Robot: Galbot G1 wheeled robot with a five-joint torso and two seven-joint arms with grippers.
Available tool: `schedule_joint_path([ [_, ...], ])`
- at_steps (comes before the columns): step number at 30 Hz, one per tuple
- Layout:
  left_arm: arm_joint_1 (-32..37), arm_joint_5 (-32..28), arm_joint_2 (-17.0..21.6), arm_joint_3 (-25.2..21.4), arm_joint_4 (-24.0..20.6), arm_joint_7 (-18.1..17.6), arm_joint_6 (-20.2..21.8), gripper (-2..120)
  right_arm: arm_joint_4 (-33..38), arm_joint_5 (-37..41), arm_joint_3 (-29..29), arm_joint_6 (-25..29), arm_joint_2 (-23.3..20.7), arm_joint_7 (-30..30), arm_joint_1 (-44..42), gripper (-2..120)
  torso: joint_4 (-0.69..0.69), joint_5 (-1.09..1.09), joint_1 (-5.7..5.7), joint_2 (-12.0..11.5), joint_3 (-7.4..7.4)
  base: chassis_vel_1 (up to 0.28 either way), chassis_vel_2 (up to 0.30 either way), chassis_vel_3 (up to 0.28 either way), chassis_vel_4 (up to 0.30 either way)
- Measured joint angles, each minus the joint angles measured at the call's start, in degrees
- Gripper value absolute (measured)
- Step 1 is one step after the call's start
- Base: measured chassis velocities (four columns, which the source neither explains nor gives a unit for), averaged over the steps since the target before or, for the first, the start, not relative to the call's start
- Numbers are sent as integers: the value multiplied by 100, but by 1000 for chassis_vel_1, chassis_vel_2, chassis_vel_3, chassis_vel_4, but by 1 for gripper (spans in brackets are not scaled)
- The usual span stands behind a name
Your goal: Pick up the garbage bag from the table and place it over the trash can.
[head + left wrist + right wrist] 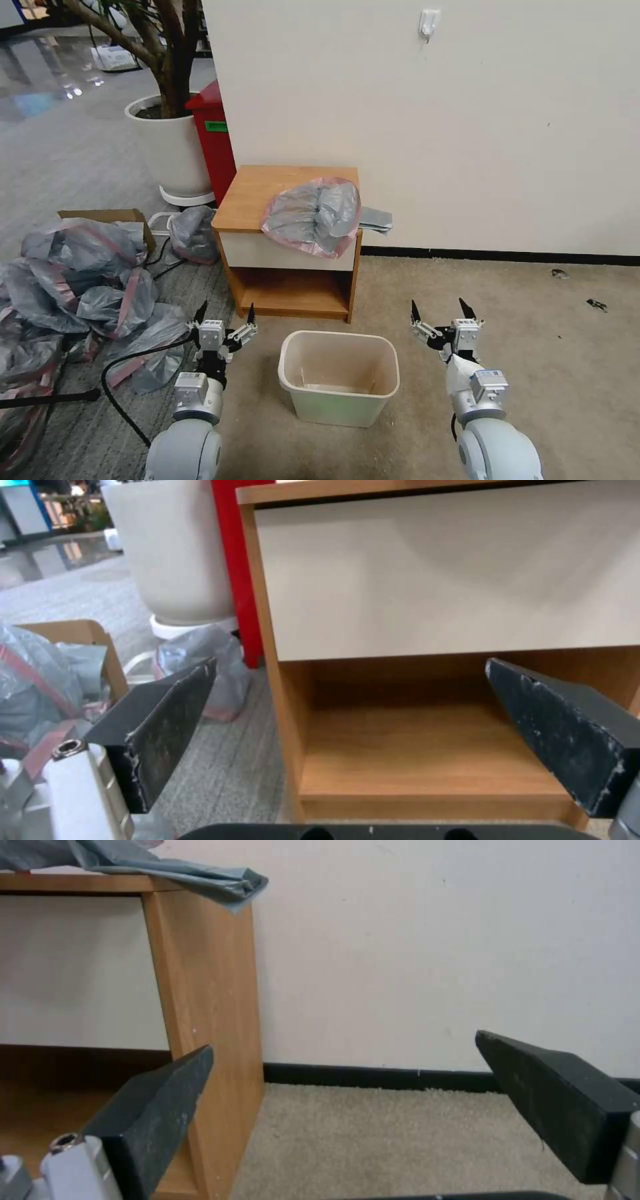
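The garbage bag (315, 215), crinkly grey plastic with a pink rim, lies on the right half of the table (250, 193), its edge drooping over the white drawer front and a grey corner (200, 877) hanging past the right side. The cream trash can (339, 377) stands empty on the carpet in front of the table. My left gripper (225, 312) hovers open, low, to the left of the trash can, facing the table's open shelf (413, 750). On the other side of the trash can my right gripper (439, 309) is open at the same height, pointing past the table's right side panel (207, 1005).
A heap of similar grey-and-pink bags (73, 280) and a cardboard box (100, 217) fill the floor at the left. A white plant pot (170, 147) and a red bin (215, 140) stand behind the table. A white wall (467, 120) backs the scene; open carpet (553, 347) lies right.
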Motion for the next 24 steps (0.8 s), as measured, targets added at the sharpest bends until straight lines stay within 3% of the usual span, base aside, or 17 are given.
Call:
schedule_joint_path([
  [24, 0, 0, 0, 0, 0, 0, 0, 100, 0, 0, 0, 0, 0, 0, 0, 100, 0, 0, 0, 0, 0, 0, 0, 0, 0],
])
